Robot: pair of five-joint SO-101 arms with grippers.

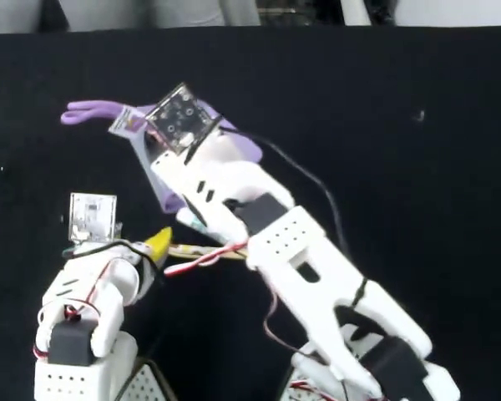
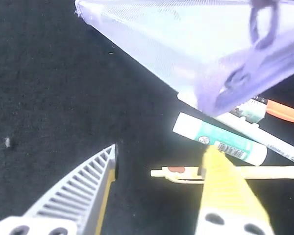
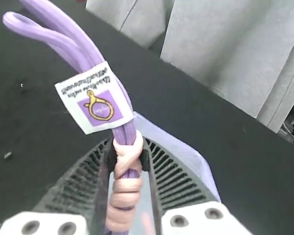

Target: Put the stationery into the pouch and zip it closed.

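On the black tablecloth (image 1: 401, 125), the right gripper (image 3: 127, 161) is clamping the purple strap (image 3: 63, 34) of the lilac mesh pouch (image 2: 186, 44) while the left gripper (image 2: 162, 149) is hovering part-open near the cream pen (image 2: 264, 172), likely needing to close next.

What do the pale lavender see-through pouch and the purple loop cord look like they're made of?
Pale lavender see-through pouch: likely fine synthetic mesh, matte. A tiny grid weave shows and light passes through it. Purple loop cord: looks like smooth rubbery plastic or silicone, slightly glossy, round and seamless; which of the two is unclear.
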